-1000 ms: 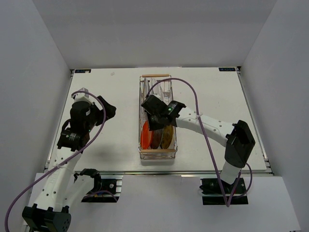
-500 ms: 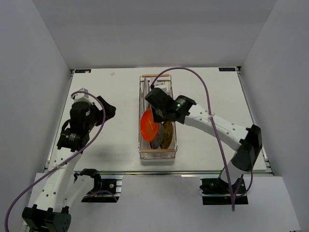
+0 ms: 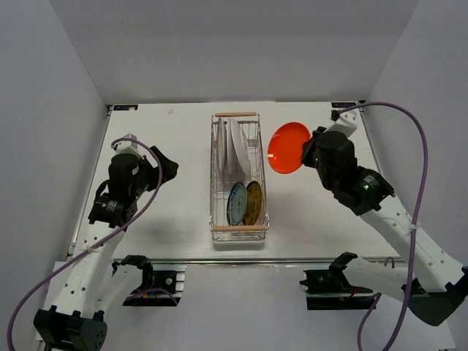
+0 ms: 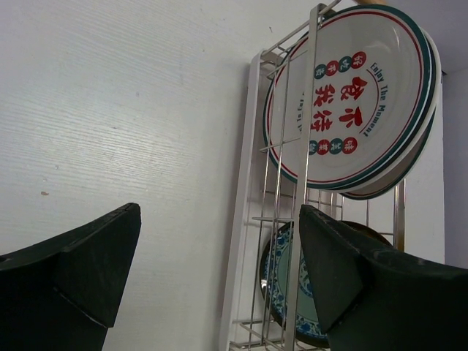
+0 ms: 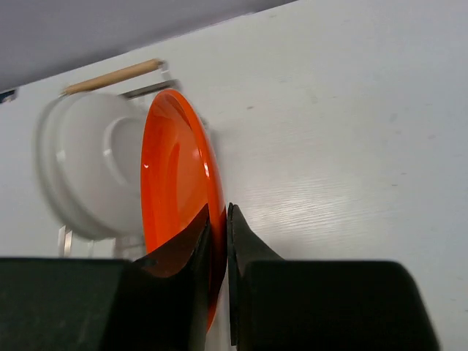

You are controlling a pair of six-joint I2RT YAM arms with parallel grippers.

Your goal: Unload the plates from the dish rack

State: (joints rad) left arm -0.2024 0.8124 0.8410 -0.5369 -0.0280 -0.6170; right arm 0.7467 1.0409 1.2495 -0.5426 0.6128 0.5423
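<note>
The right claw [image 5: 218,219] pinches the orange plate [image 3: 287,146] beside the dish rack [image 3: 213,183]; the left claw [image 4: 219,227] is wide open.

Your rack [image 3: 213,183] sits in the middle of the table [image 3: 168,135], its long axis running from far edge to near edge.

In its far half: big plates [image 3: 235,142], on edge, packed together.

In its near half: left small plate [image 3: 237,202] and right small plate [image 3: 253,202], on edge, side by side.

Your right gripper [image 3: 312,154] is right of the rack, toward the far-right corner. The held plate [image 3: 287,147] is between it and the rack, just right of the rack's far half.

Your left gripper [image 3: 165,168] is left of the rack, nearer the left edge and well apart from the rack.
</note>
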